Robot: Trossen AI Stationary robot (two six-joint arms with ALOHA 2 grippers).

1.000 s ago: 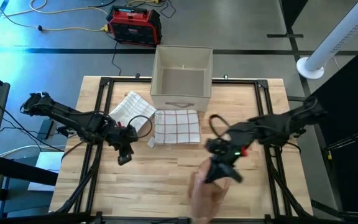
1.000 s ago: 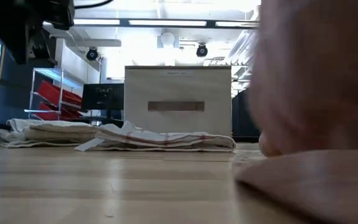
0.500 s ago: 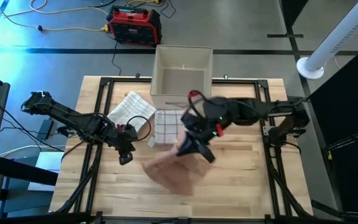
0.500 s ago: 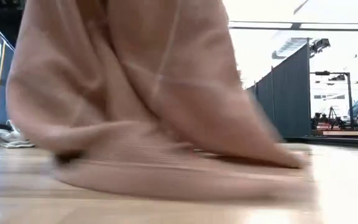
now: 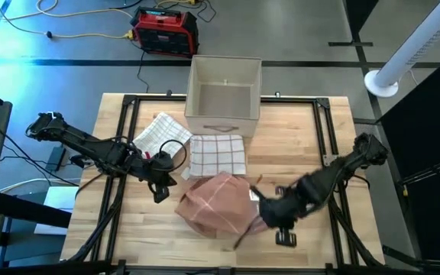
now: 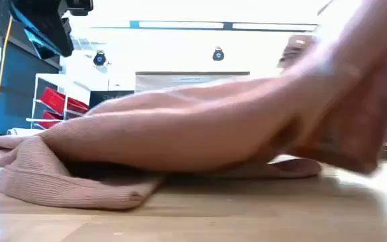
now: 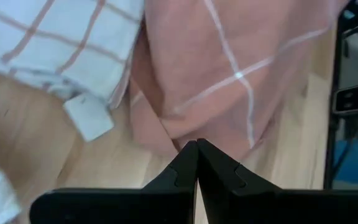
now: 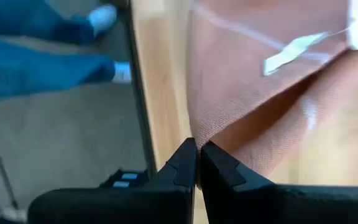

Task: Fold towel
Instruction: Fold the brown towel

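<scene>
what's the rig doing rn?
Towel folding. A pink towel lies bunched in the middle of the table. The right gripper is at its right edge, fingers shut with cloth at the tips; an actual pinch can't be confirmed. The left gripper sits shut just left of the towel, holding nothing. Two folded checked towels lie behind, in front of a box.
</scene>
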